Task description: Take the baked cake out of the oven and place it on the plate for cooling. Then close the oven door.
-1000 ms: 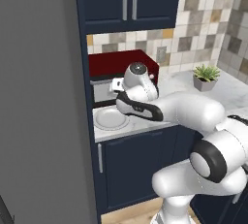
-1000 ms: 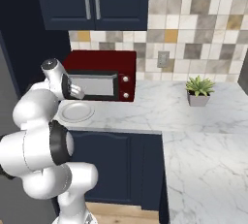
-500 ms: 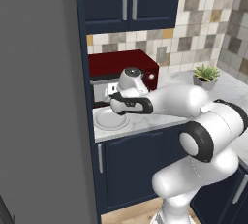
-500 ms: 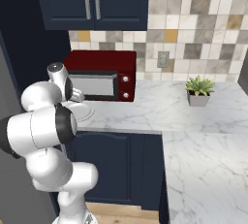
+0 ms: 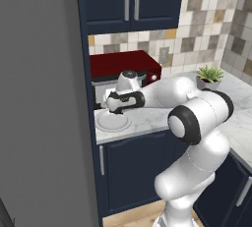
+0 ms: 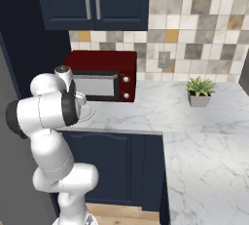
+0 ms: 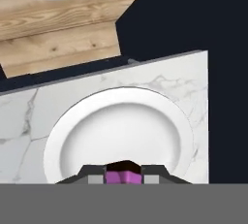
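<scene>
— What is the robot's two-finger gripper (image 7: pixel 124 179) doing?

— It is squeezed almost all the way shut. There is a small cake with a purple top and a brown bottom (image 7: pixel 124 173) pinched between the dark tips. I think it is the cake, but I can see just a little bit of it, so I am not sure.

— Where is the cake now?

— It hangs over the plain white round plate (image 7: pixel 127 130). From the side, the gripper (image 5: pixel 114 107) sits just above the plate (image 5: pixel 112 122).

— And where is the plate?

— On the white marble counter (image 7: pixel 26 107), near the corner and close to the front edge. The dark red oven (image 5: pixel 124 64) is right behind it. Past the edge is the wooden floor (image 7: pixel 63 39), far down.

— So what should the robot do?

— Put the cake down nicely. I would move it a bit more over the middle of the plate, away from the rim. Then go down slowly until the cake's bottom touches the plate. Keep it standing straight, not tipped.

— Then let go?

— Yes, open the tips gently, just wide enough. Then lift straight up, so the cake is not knocked over or pushed off the side by the edge.

— Is that all?

— No. The oven door has to be closed after that.
</scene>
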